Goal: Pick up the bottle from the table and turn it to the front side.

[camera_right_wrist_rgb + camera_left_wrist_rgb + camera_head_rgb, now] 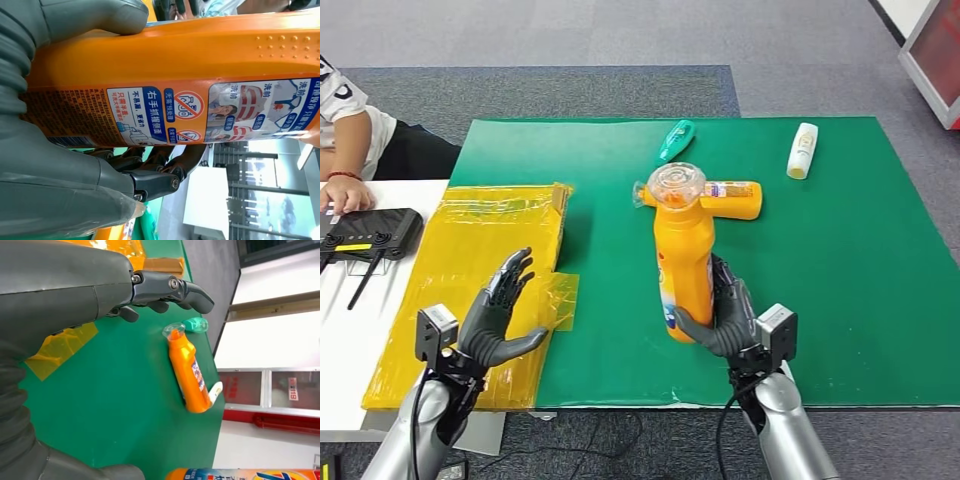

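Note:
An orange detergent bottle [684, 255] with a clear cap is held upright in the air above the front middle of the green mat [841, 280]. My right hand [724, 318] grips its lower body from the right side, thumb across the front and fingers behind. The right wrist view shows the same bottle [181, 60] close up, its printed label toward the camera and my right hand [75, 185] wrapped around it. Its base is clear of the mat. My left hand [497, 312] hovers open over the yellow sheet, holding nothing; it appears as the left hand [113, 290] at the wrist.
A second orange bottle [731, 198] lies on its side just behind the held one. Farther back lie a teal bottle [675, 141] and a white bottle [802, 150]. A yellow plastic sheet [471, 270] covers the mat's left part. A person's arm [343, 165] and a black device [369, 233] are on the white table at left.

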`<state>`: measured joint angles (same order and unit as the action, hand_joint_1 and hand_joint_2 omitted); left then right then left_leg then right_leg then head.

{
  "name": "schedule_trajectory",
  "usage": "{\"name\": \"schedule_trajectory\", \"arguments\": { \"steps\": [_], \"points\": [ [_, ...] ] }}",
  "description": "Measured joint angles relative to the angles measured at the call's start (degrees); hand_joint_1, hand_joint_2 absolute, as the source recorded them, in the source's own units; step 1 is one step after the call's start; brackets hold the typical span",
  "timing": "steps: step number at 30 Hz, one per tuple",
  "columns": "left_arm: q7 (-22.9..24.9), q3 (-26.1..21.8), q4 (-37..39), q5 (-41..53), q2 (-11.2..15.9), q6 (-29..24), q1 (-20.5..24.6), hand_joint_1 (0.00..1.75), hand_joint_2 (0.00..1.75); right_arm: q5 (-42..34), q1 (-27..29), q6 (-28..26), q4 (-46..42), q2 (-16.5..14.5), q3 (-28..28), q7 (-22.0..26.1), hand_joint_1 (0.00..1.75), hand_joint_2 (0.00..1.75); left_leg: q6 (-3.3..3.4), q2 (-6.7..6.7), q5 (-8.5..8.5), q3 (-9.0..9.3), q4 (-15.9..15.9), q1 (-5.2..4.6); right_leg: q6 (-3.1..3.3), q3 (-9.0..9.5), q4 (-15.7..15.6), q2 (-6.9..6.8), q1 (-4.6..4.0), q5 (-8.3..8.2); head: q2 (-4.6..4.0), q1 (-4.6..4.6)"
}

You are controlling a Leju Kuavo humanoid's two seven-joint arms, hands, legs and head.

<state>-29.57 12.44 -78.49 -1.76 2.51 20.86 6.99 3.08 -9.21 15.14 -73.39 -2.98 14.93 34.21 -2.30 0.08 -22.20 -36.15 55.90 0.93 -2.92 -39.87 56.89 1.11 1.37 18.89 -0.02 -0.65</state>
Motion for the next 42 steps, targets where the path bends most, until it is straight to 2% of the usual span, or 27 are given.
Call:
{"name": "schedule_trajectory", "arguments": {
  "steps": [3, 11, 17, 30, 42],
  "points": [
    [0.60, 1.01, 0.46, -0.55, 0.01, 1.03, 2.06, 0.00, 1.75, -0.22, -0.38, 0.33, 0.14, -0.21, 1.31, 0.00, 1.70, 1.75, -0.01, 0.00, 0.01, 0.00, 0.00, 0.00, 0.00, 0.00, 0.00, 0.00, 0.00, -0.02, 0.00, 0.01],
    [3.28, 3.44, 2.05, -6.90, 0.13, 8.27, 8.73, 0.00, 1.75, -0.73, -2.11, 1.77, 1.70, -1.12, 5.28, 0.18, 1.73, 1.75, -0.03, 0.00, 0.09, -0.01, 0.00, 0.00, 0.00, 0.00, 0.00, 0.00, 0.00, -0.04, 0.00, 0.01],
    [5.80, 4.67, 3.58, -11.04, 0.16, 10.71, 12.49, 0.00, 1.75, -0.63, -3.28, 1.46, 3.16, -1.58, 7.66, 0.24, 1.74, 1.75, -0.03, 0.00, 0.09, -0.01, 0.00, 0.00, 0.00, 0.00, 0.01, 0.00, 0.00, -0.04, 0.00, 0.00],
    [9.27, 7.54, 6.51, -16.10, 0.30, 10.86, 15.08, 0.00, 1.75, 10.24, -5.69, -14.13, 7.23, -1.92, 11.78, -0.24, 1.75, 1.75, -0.04, 0.00, 0.09, -0.03, 0.00, 0.00, 0.00, -0.02, 0.01, 0.00, 0.00, -0.04, 0.00, 0.01],
    [10.64, 8.47, 7.79, -18.45, 0.44, 11.19, 15.10, 0.00, 1.75, 11.68, -5.80, -15.86, 8.95, -2.20, 13.44, -0.61, 1.75, 1.75, -0.04, 0.00, 0.10, -0.06, 0.00, 0.00, 0.00, -0.04, 0.01, 0.00, 0.00, -0.04, 0.01, 0.01]
  ]
}}
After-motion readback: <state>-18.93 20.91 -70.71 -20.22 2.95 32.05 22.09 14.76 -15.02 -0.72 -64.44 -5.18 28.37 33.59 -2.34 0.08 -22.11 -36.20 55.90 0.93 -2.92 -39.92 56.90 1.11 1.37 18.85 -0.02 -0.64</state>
